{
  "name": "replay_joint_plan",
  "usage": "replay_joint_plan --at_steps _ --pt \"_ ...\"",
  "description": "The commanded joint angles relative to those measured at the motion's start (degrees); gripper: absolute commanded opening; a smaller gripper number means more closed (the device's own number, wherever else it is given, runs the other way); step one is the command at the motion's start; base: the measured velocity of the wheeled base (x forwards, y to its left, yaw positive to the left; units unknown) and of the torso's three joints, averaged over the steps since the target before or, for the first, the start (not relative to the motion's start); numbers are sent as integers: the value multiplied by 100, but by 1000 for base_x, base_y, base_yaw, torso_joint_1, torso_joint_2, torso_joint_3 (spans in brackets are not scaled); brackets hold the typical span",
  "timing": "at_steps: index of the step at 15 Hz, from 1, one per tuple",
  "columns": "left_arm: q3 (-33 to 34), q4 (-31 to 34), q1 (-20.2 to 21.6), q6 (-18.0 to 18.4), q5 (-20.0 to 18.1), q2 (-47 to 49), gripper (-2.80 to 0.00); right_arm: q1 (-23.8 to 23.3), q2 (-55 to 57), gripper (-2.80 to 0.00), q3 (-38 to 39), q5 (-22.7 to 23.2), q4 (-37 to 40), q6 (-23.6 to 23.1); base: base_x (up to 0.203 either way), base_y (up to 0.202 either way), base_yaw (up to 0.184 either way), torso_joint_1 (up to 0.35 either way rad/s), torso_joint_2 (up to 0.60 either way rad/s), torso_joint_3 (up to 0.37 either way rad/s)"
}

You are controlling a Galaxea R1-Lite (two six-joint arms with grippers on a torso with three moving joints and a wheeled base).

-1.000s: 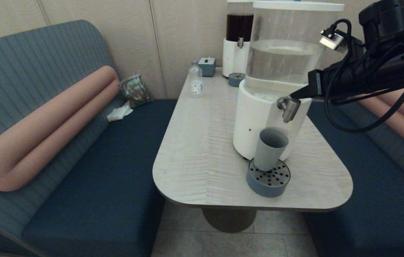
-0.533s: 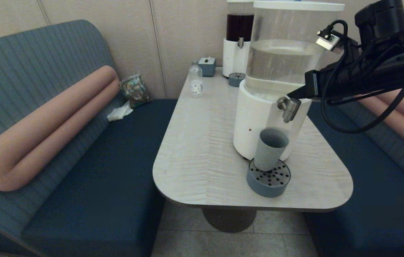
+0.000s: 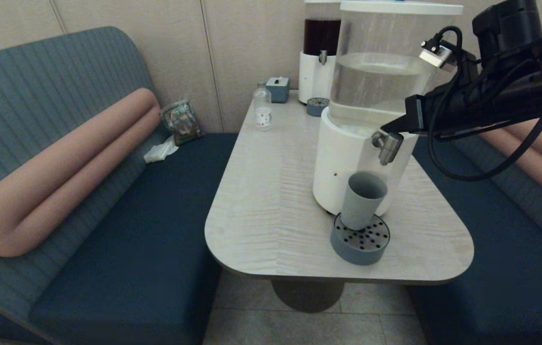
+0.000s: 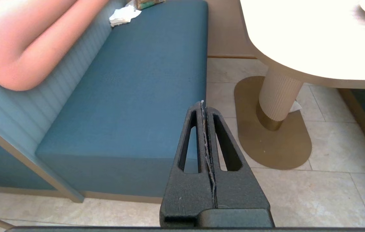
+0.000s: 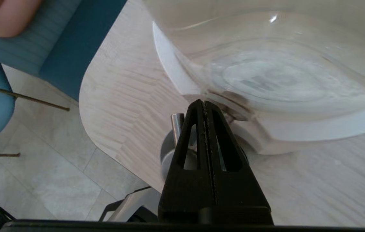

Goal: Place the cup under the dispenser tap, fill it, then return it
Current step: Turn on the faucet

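1 matte tapered cup (image 3: 363, 200) upright on perforated tray (image 3: 360, 241), under steel tap (image 3: 387, 145).

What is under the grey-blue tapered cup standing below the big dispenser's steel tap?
The grey-blue tapered cup stands on a low round grey-blue tray with a perforated metal top, on the pale wood table. The holes beneath the cup's base are covered.

Our right arm reaches in from the right, raised and held nearly level; its tool (image 3: 386, 128) has both fingers pressed flat together. Our left tool (image 4: 203, 108) hangs low and parked, fingers likewise closed with nothing between them.
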Motion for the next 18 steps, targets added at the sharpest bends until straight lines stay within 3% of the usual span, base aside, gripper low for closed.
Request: replay_joint_plan --at_steps 1,18 --pt "9 2 2 -1 4 9 -280 10 -26 -280 1 22 38 5 0 0 0 0 0 0" --pt "9 2 2 -1 4 9 -280 89 -107 -280 10 40 7 -18 0 0 0 0 0 0"
